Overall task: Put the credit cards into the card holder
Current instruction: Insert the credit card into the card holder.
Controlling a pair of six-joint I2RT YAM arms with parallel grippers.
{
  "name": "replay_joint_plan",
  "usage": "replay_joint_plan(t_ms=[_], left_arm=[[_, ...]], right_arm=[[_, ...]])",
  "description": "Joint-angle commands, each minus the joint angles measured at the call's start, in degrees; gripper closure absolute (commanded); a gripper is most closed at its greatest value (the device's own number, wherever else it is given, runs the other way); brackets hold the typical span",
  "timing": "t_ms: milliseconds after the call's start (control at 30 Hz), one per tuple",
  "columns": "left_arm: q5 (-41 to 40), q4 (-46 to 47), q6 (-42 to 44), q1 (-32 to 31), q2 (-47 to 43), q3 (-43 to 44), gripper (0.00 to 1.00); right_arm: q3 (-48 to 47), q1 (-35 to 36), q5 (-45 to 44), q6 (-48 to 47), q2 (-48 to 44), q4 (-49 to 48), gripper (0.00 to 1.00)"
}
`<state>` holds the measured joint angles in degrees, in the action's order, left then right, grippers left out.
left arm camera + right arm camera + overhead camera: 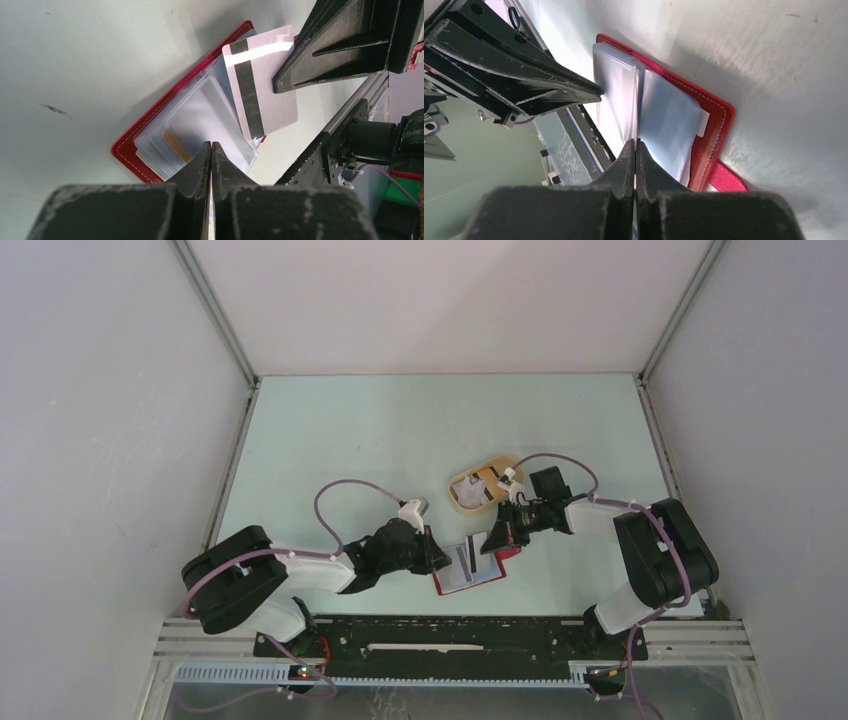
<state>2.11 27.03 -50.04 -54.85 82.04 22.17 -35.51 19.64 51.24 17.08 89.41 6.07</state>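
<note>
At lower centre, the right hand (635,145) pinches a striped card (270,105) by its long edge just over the open holder (716,125); the left hand (211,150), shut, sits opposite.

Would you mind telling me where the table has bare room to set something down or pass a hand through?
The far half, between the back wall and the beige tray, is bare, as is the strip along the left wall. Crowded: near centre, where left gripper and right gripper meet over the card holder.
</note>
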Motion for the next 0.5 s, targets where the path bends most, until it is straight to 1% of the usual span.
replay_joint_plan(t_ms=[0, 267, 467], left_arm=[[-1.9, -2.3, 0.7, -0.1, -0.5, -0.3, 0.95], [-1.9, -2.2, 0.7, -0.1, -0.6, -0.5, 0.95], [-1.9, -2.1, 0.8, -0.1, -0.3, -0.3, 0.95]], right_arm=[[0.3, 0.9, 0.9, 0.5, 0.8, -1.7, 1.00], [0.3, 1.4, 1.4, 0.5, 1.4, -2.0, 1.00], [1.6, -1.6, -0.2, 1.8, 0.2, -4.1, 1.00]])
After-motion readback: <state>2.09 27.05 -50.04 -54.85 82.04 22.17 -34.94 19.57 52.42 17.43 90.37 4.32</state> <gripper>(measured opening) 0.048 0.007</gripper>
